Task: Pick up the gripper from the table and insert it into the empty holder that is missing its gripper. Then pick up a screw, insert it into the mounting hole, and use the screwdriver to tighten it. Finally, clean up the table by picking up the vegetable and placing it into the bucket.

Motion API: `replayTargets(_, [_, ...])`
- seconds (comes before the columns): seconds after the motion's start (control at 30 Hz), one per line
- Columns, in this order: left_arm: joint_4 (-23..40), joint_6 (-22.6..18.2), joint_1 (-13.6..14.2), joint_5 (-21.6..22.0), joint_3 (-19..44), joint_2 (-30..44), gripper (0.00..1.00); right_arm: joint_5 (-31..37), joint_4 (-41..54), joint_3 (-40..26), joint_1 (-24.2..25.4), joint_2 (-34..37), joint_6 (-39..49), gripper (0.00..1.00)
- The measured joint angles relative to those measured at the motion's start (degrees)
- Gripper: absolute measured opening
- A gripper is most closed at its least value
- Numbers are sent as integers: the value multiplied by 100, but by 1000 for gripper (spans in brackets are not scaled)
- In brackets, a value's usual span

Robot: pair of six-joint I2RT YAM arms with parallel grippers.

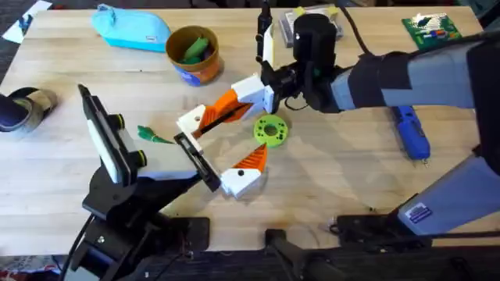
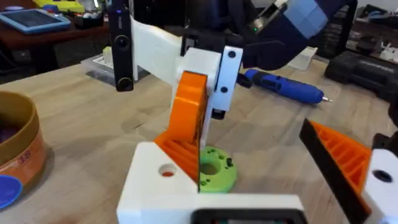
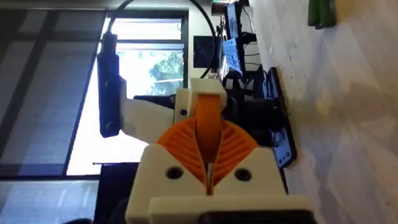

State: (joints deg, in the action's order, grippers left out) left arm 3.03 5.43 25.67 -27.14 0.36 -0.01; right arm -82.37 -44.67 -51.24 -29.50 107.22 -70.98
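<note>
Gripping: right tool (image 1: 205,119), white plastic with ribbed orange pads, clamped on a white-and-orange printed gripper part (image 3: 208,134).
Left tool (image 1: 234,168): fingers apart beside the round green plastic holder (image 1: 271,130).
Screwdriver: chunky blue plastic screwdriver (image 1: 411,133) lying at the right of the pale wooden surface (image 1: 328,179).
Vegetable: slender dark-green toy vegetable (image 1: 153,136) left of the tools.
Bucket: round orange bucket (image 1: 194,55) behind, greens inside.

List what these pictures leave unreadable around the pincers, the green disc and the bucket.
- Round green plastic disc: whether it is seated on anything; left wrist view, the white and orange part covers its near side.
- Round yellow-orange bucket: full contents; left wrist view cuts it at the edge.
- Slender dark-green toy vegetable: too small for detail overhead.
- Chunky bright-blue plastic screwdriver: tip too small overhead.
</note>
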Motion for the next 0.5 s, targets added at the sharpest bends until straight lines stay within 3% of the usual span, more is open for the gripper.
replayTargets(0.3, [13, 123, -33, 195, 0, 0, 994, 375, 12, -4, -131, 0, 74, 44])
replayTargets(0.33, [10, 120, -39, 197, 0, 2, 994, 399, 25, -4, -139, 0, 70, 147])
replayTargets(0.37, [4, 110, -37, 144, 0, 2, 994, 473, 33, -4, -174, 0, 76, 314])
replayTargets(0.5, [0, 101, 2, 28, 0, 0, 994, 523, 55, -4, -329, 0, 90, 581])
